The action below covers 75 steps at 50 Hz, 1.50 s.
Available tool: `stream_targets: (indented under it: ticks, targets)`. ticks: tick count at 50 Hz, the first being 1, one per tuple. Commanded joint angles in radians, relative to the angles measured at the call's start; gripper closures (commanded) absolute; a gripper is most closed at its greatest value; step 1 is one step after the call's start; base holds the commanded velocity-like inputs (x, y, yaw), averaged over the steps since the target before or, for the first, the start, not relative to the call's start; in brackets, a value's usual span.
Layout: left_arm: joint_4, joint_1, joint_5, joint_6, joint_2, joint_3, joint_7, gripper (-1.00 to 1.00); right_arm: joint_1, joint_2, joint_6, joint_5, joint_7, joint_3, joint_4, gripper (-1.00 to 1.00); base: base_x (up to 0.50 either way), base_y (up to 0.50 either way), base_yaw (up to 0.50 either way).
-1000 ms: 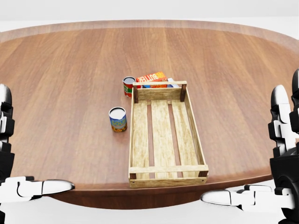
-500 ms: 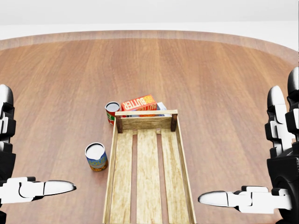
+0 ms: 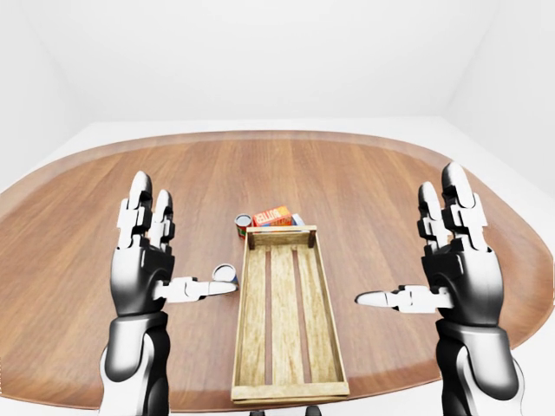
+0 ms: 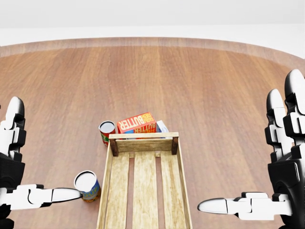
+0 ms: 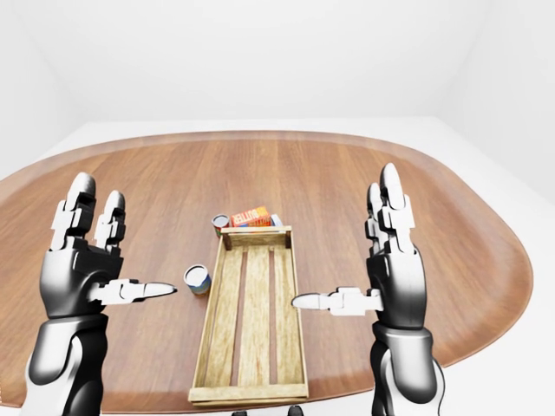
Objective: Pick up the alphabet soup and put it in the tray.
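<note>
White-walled room, bare; large oval wooden table point(image 3: 364, 182) of reddish-brown grain fills the views.

Item, tray: long slatted pale-wood crate point(image 4: 143, 191), open-topped, empty, its long axis running away from the robot, set near the table's near edge and roughly central between the hands.

Item, alphabet soup: short upright can with blue-and-yellow label and pale lid point(image 4: 87, 186); stands on the table just beside the crate's left wall, outside it, apart from it by a narrow gap.

Item, second can point(image 4: 106, 131), red-labelled, upright, beyond the crate's far left corner; orange butter box point(image 4: 137, 122) lying flat behind the crate's far end.

Item, left hand point(image 5: 87, 260): fingers spread and upright, thumb pointing inward, holding nothing; in the head view its thumb tip overlaps the soup can's left side, contact not determinable.

Item, right hand point(image 3: 451, 264): likewise splayed and empty; lies across the crate from the can.

Judgement: left hand is the nearer; can lies to its right and slightly below.
</note>
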<state>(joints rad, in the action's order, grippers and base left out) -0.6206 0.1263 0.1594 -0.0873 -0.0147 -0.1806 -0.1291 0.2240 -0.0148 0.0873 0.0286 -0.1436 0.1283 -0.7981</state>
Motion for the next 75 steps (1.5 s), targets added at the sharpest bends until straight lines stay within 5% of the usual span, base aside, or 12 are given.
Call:
stream_targets:
  ticks: [1, 32, 40, 46, 47, 48, 49, 51, 53, 55, 59, 75]
  targets:
    - [0.022, 0.01, -0.003, 0.0, 0.002, 0.005, -0.003, -1.0, 0.003, 0.0, 0.0, 0.014, -0.007, -0.01, -0.001, -1.0, 0.5, 0.0, 0.0]
    - [-0.063, -0.011, -0.029, 0.0, -0.032, -0.016, -0.023, -1.0, 0.007, -0.005, 0.0, -0.019, -0.009, 0.011, -0.023, -1.0, 0.33, 0.01, 0.0]
    - [0.032, 0.001, -0.317, 0.0, -0.062, -0.011, -0.139, -1.0, 0.012, -0.008, 0.0, -0.017, -0.011, 0.012, -0.038, -1.0, 0.0, 0.0, 0.0]
    - [0.266, -0.005, -0.541, 0.02, -0.087, -0.013, -0.076, -1.0, 0.011, -0.008, 0.0, -0.014, -0.011, 0.011, -0.043, -1.0, 0.0, 0.0, 0.0]
    - [0.237, -0.017, -0.561, 0.0, -0.084, -0.014, -0.103, -1.0, 0.01, -0.008, 0.0, -0.016, -0.011, 0.012, -0.043, -1.0, 0.0, 0.0, 0.0]
    - [0.289, -0.011, -0.575, 0.008, -0.083, -0.01, -0.092, -1.0, 0.009, -0.008, 0.0, -0.015, -0.01, 0.013, -0.042, -1.0, 0.0, 0.0, 0.0]
    - [0.351, -0.014, -0.636, 0.057, -0.095, 0.0, -0.056, -1.0, 0.01, -0.009, 0.0, -0.014, -0.009, 0.01, -0.039, -1.0, 0.0, 0.0, 0.0]
    - [0.397, -0.033, -0.706, 0.077, -0.105, 0.003, -0.025, -1.0, 0.01, -0.009, 0.0, -0.009, -0.006, 0.004, -0.036, -1.0, 0.0, 0.0, 0.0]
    - [0.355, -0.065, -0.766, 0.005, -0.11, 0.004, -0.06, -1.0, 0.01, -0.008, 0.0, -0.009, -0.005, 0.0, -0.038, -1.0, 0.0, 0.0, 0.0]
    - [0.38, -0.106, -0.813, 0.0, -0.131, 0.001, -0.06, -1.0, 0.007, -0.007, 0.0, -0.015, -0.006, 0.008, -0.039, -1.0, 0.0, 0.0, 0.0]
    - [0.49, -0.142, -0.984, 0.0, -0.173, 0.029, -0.041, -1.0, 0.007, -0.008, 0.0, -0.015, -0.004, 0.009, -0.044, -1.0, 0.0, 0.0, 0.0]
    - [0.873, -0.355, -1.223, 0.02, -0.229, 0.11, 0.041, -1.0, 0.013, -0.008, 0.0, -0.012, 0.004, -0.009, -0.056, -1.0, 0.0, 0.0, 0.0]
